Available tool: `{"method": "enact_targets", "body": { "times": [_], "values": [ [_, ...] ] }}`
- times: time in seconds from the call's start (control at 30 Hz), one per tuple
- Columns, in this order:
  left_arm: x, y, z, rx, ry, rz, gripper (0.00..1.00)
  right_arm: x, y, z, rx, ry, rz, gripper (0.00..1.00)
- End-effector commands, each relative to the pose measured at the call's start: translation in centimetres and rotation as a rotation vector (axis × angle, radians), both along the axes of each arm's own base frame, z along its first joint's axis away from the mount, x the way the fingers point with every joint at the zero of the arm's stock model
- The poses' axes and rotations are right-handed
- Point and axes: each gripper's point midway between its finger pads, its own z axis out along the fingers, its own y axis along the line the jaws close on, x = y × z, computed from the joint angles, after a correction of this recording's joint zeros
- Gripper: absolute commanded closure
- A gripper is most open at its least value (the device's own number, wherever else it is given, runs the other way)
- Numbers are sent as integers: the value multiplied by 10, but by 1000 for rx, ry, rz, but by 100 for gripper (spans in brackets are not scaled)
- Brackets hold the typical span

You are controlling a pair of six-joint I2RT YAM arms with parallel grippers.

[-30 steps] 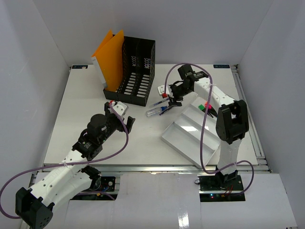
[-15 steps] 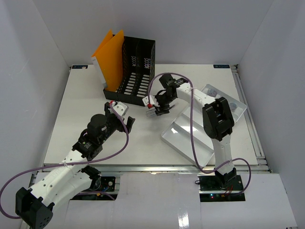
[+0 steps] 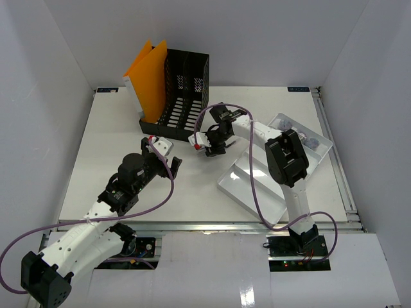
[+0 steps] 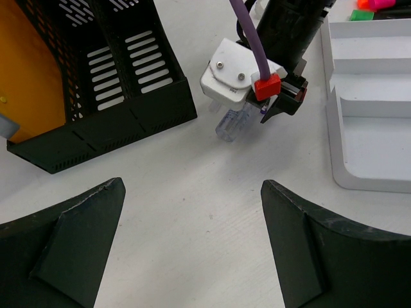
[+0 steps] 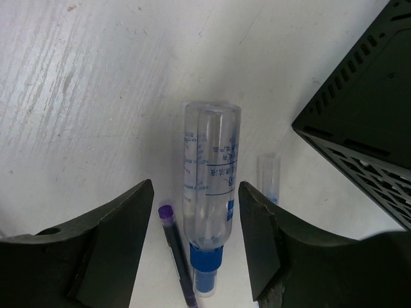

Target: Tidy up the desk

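The desk (image 3: 109,141) is a white tabletop with a metal rail at the near edge. A clear glue bottle (image 5: 209,186) with a blue cap lies on it. A purple pen (image 5: 176,256) lies on one side of the bottle and a small clear tube (image 5: 270,179) on the other. My right gripper (image 5: 194,187) is open and straddles the bottle, low over it, with no visible contact. In the top view the right gripper (image 3: 207,146) hides these items. My left gripper (image 3: 166,159) is open and empty above bare desk; it also shows in the left wrist view (image 4: 192,186).
A black mesh file organizer (image 3: 183,96) holding orange folders (image 3: 149,74) stands at the back, its corner (image 5: 366,115) close to the right gripper. A white compartmented tray (image 3: 253,186) lies to the right, with pink and green markers (image 4: 369,6) in it.
My right arm has swung left from over the tray to the items beside the organizer and come down around the bottle. The left arm has not moved.
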Motion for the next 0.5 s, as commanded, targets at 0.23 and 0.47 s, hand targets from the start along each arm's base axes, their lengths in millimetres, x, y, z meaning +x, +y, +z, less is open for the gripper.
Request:
{"method": "enact_targets", "body": {
  "times": [0.23, 0.47],
  "values": [
    [1, 2, 0, 4, -5, 10, 2, 1, 18, -16, -20, -23, 11, 45],
    [1, 2, 0, 3, -6, 10, 2, -3, 24, -24, -33, -13, 15, 63]
  ]
}}
